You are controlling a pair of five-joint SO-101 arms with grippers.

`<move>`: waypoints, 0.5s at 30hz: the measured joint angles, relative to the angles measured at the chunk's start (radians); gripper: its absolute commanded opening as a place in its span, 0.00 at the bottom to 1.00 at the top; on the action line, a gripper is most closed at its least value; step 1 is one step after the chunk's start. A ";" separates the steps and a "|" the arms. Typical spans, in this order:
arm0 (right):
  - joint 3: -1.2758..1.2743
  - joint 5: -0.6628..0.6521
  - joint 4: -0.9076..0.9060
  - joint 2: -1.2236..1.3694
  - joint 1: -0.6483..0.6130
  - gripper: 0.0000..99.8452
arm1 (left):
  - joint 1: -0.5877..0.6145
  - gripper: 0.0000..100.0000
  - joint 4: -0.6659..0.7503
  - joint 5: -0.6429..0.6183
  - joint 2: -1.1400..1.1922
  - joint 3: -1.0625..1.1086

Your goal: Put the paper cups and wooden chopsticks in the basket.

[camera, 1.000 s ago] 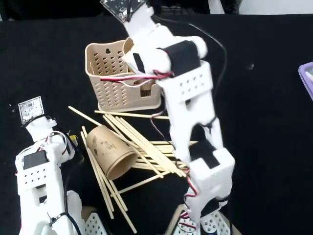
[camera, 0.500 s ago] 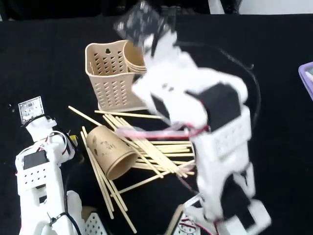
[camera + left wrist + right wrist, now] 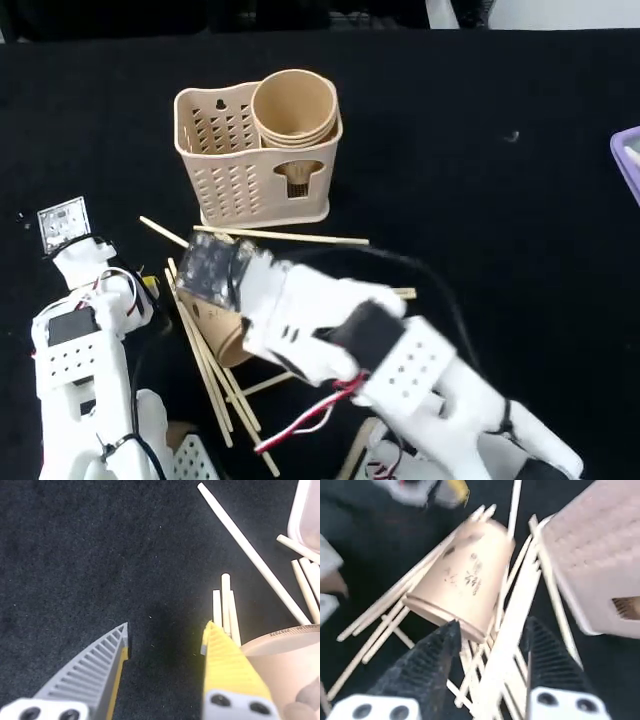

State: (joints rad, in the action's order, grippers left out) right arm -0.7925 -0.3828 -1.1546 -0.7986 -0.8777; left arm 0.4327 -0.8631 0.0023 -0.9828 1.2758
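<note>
High camera looks down over table; wrist cameras close, facing down, share fallen paper cup

right arm partly covers cup.

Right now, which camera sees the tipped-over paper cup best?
The right wrist view: the tipped-over tan paper cup shows whole on wooden chopsticks. In the high view an arm hides most; the left wrist view catches its rim.
</note>
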 measured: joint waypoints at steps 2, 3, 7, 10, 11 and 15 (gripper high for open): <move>-0.115 -0.009 0.081 -0.009 -0.005 0.21 | 0.000 0.24 0.000 0.000 0.000 0.000; -0.152 -0.011 0.104 -0.009 -0.011 0.21 | 0.000 0.24 0.000 0.000 0.000 0.000; -0.245 -0.068 0.152 -0.011 -0.025 0.21 | 0.000 0.24 0.000 -0.028 0.000 0.000; -0.298 -0.110 0.232 -0.011 -0.028 0.21 | 0.000 0.24 0.000 -0.032 0.000 0.000; -0.315 -0.115 0.272 -0.011 -0.028 0.20 | 0.000 0.24 0.000 -0.037 0.000 0.000; -0.367 -0.117 0.434 -0.011 -0.028 0.15 | 0.000 0.24 0.000 -0.041 0.000 0.000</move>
State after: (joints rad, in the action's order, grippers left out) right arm -1.1592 -0.4994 -0.7204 -0.8094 -0.9053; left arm 0.4327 -0.8631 -0.0391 -0.9828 1.2758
